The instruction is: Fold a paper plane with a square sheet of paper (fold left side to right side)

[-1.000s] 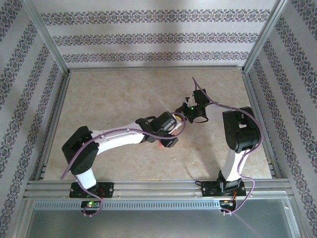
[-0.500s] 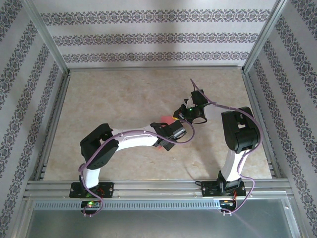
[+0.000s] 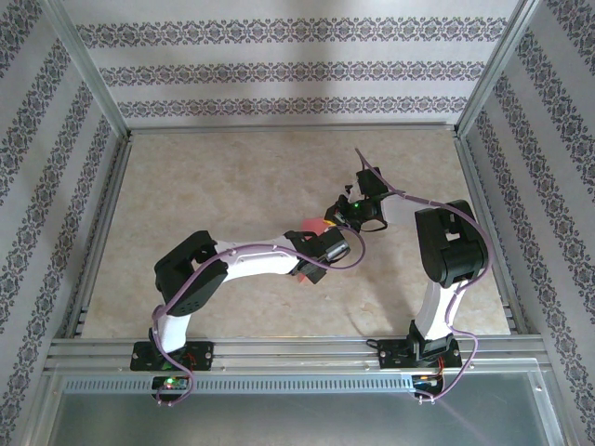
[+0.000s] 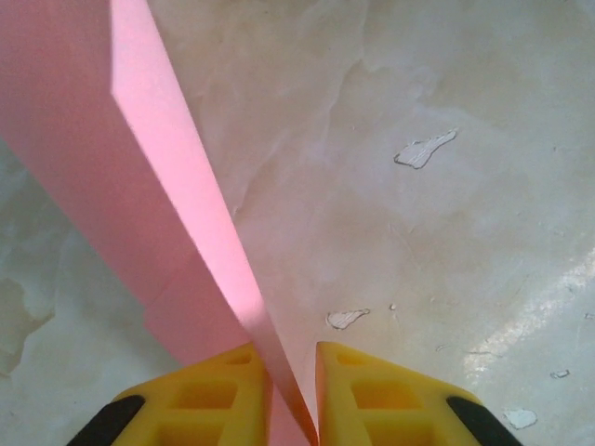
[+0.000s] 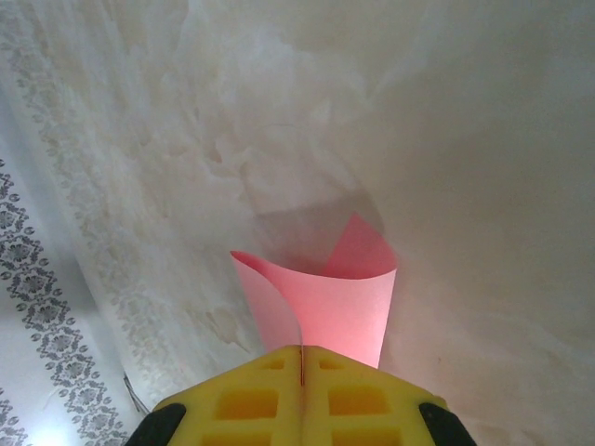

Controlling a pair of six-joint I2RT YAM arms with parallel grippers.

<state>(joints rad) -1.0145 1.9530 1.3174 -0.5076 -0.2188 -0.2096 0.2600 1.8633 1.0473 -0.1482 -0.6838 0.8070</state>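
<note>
The right hand (image 5: 301, 359) has its yellow fingers pressed together on an edge of the square sheet of paper (image 5: 325, 302); ahead of the fingertips the sheet curls away in an open pink loop, with one corner rising behind it and its shadow lying just beyond on the worktop (image 5: 446, 149); up and to the left of that hand runs a patterned wall (image 5: 37, 307).

In the left wrist view the left hand (image 4: 293, 395) has its fingers close about the sheet, which runs from between them toward the upper left as a tall pink band; a sliver of worktop shows between the paper and the finger on the right, so I cannot tell whether the paper is truly pinched there; ahead and to the right of this hand lie pale chipped patches (image 4: 425, 149) in the marbled surface.

From above, the left arm (image 3: 251, 265) reaches across and covers most of the sheet, leaving a small pink patch between the two hands; the fingertips of both hands are too small and dark there to make out; the sheet's lower end is cut off at the edge of the left wrist view, and the inside of the loop is hidden ahead of the right hand.
</note>
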